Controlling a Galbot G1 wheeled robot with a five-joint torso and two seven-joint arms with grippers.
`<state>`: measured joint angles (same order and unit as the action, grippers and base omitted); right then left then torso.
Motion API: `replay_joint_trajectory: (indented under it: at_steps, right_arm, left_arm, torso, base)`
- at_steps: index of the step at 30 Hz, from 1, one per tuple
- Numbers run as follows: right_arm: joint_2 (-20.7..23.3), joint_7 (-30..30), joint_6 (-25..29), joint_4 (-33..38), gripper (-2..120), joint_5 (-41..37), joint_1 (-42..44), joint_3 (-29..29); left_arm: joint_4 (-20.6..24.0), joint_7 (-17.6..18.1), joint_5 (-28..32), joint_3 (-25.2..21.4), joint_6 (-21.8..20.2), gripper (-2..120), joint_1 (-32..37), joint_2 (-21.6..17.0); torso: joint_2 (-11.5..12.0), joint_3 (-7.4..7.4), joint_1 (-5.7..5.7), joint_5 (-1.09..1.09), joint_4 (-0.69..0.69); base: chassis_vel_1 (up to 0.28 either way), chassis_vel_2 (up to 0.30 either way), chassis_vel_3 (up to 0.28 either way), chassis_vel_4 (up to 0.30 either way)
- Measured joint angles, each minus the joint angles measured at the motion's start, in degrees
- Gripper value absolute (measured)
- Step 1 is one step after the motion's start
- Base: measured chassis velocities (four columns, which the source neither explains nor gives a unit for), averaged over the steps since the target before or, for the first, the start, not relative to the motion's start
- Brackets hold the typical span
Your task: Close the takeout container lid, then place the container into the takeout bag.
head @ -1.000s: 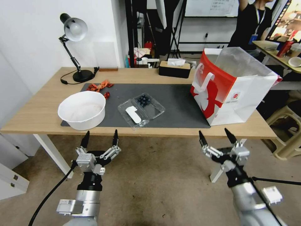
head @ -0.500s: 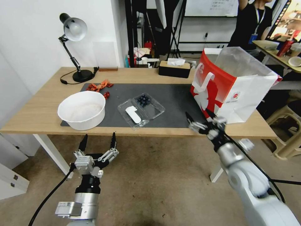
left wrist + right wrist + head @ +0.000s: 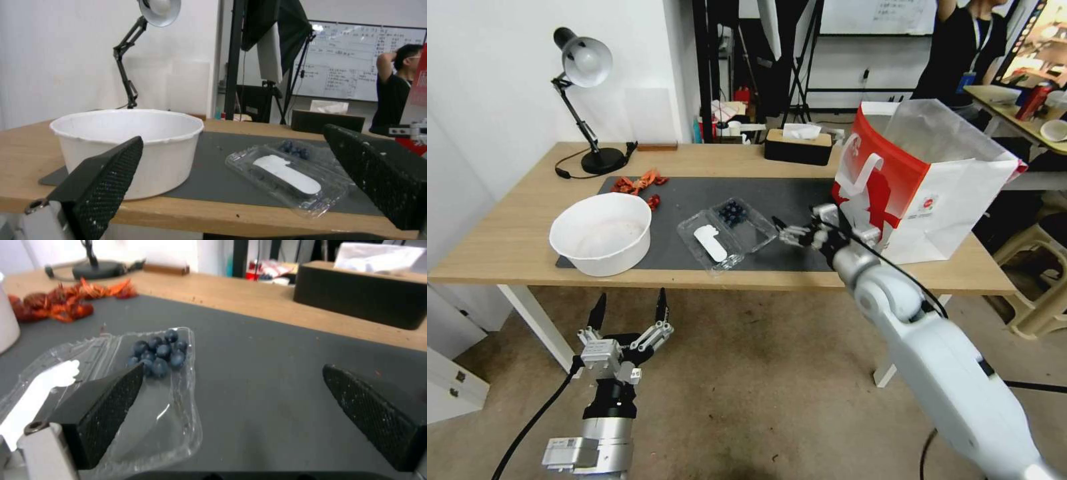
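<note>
Head view: small clear plastic clamshell takeout container [image 3: 728, 230] lying open on dark mat, stickered clear lid [image 3: 710, 243] near half, berries far half. My right gripper [image 3: 793, 233] just right of it, fingers spread, empty. Left gripper [image 3: 627, 318] parked below table edge, spread. Red-and-white paper takeout bag [image 3: 917, 183] far right.

Risk, my judgement: thin shell skids or buckles under push, spilling berries. Hinge line hard to make out.
</note>
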<state>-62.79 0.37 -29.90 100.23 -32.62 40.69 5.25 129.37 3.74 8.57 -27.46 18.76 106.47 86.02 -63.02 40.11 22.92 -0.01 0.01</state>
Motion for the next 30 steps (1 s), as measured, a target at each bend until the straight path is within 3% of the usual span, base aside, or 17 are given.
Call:
replay_joint_trajectory:
  at_steps: [2, 10, 23, 30]
  right_arm:
    - [0.11, 0.88, -4.19, -1.14, 100, -0.84, -3.45, -2.04]
    - [-0.14, 1.08, -11.86, -5.88, 100, -2.58, -10.84, -7.97]
    - [-0.09, -2.54, -12.63, -13.38, 100, -1.06, -20.55, -17.44]
    - [1.79, -8.77, -12.49, -16.68, 100, -2.00, -26.02, -22.21]
  left_arm:
    - [-0.10, 0.11, 0.00, -0.10, 0.08, 100, 0.00, 0.02]
    - [-0.53, 0.23, 0.01, -0.07, 0.05, 100, -0.27, 0.20]
    - [-1.09, 0.77, 0.36, -0.22, 0.22, 100, -0.27, 0.28]
    - [-1.46, 1.11, 0.42, -0.13, 0.35, 100, -0.41, 0.42]
  torso:
    - [0.00, 0.00, 0.00, 0.00, 0.00]
    - [-0.01, 0.00, 0.00, 0.00, -0.01]
    - [-0.01, -0.01, -0.01, 0.00, 0.00]
    - [-0.01, 0.00, -0.01, 0.01, 0.00]
  base:
    - [0.000, 0.000, 0.000, 0.000]
    - [0.000, 0.000, 0.000, 0.000]
    - [0.000, 0.000, 0.000, 0.000]
    - [0.000, 0.000, 0.000, 0.000]
